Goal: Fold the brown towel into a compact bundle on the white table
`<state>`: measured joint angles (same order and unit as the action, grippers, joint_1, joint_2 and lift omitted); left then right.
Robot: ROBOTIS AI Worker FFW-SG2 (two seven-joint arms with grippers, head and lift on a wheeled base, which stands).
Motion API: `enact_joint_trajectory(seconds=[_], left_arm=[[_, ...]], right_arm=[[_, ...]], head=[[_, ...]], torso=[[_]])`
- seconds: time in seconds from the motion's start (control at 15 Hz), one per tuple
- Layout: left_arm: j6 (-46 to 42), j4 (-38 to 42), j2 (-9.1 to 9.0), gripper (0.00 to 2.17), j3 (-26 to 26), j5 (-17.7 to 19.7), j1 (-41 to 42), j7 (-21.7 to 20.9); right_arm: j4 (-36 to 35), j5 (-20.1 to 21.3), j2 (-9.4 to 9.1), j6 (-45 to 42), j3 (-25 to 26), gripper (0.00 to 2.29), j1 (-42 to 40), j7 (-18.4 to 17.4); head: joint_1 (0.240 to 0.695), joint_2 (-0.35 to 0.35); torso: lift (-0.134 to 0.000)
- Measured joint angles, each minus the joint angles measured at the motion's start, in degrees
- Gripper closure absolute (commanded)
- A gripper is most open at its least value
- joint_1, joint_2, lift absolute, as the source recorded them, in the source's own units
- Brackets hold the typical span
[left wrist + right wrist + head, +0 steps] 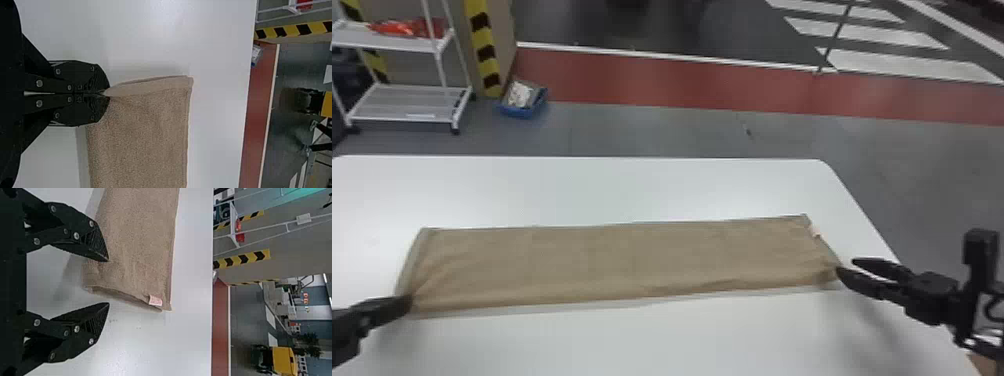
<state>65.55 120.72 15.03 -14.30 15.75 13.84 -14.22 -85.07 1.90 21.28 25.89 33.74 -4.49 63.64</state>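
Left gripper (409,303): at the lower left of the head view, its fingers are together and clamped on the towel's near left corner (113,92); a gentle, low hold should avoid dragging the strip askew.
Brown towel (627,260): it lies as a long strip across the middle of the head view, layers stacked, slightly aslant; the step in hand is probably squaring this strip before its length is folded, so light, even tension suits it.
Tag (155,301): it sits on the right end, toward the far corner, and can serve as a cue for lining up that edge.
Right gripper (109,282): at the right of the head view, its fingers are apart beside the near right corner, holding nothing; it likely needs to shift slightly left in that view, bring all layers between its fingers, then close softly.
White table (632,187): it supports the strip; skimming low without pressing should prevent rucks.
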Motion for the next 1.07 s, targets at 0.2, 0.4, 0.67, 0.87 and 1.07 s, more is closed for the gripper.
enact_joint_trajectory(seconds=[0.2,0.4,0.67,0.87,1.07], left_arm=[[0.1,0.7,0.02,1.82,-0.4,0.2,0.2,0.0],[0.2,1.1,0.08,1.81,-0.6,0.3,0.1,0.0],[0.1,1.0,-0.07,0.0,-0.4,0.6,-0.2,0.1],[-0.4,0.5,-0.16,0.03,-0.5,1.5,-1.0,0.7],[-3.0,-2.4,-0.58,0.04,-0.7,3.7,-3.7,1.3]], right_arm=[[-2.4,-2.8,-0.86,0.2,2.6,0.11,-1.0,0.2],[-6.2,-7.1,-2.92,1.7,5.3,0.11,-1.6,0.2],[-8.9,-8.7,-6.23,2.3,3.8,0.11,-1.2,-0.5],[-9.9,-8.6,-8.23,1.8,1.1,0.11,-0.7,-2.3],[-10.0,-8.6,-8.94,1.2,-0.8,0.11,-0.6,-3.3]], head=[[0.695,-0.201],[0.695,-0.198],[0.695,-0.16],[0.695,-0.119],[0.695,-0.097]], torso=[[-0.124],[-0.124],[-0.124],[-0.124],[-0.124]])
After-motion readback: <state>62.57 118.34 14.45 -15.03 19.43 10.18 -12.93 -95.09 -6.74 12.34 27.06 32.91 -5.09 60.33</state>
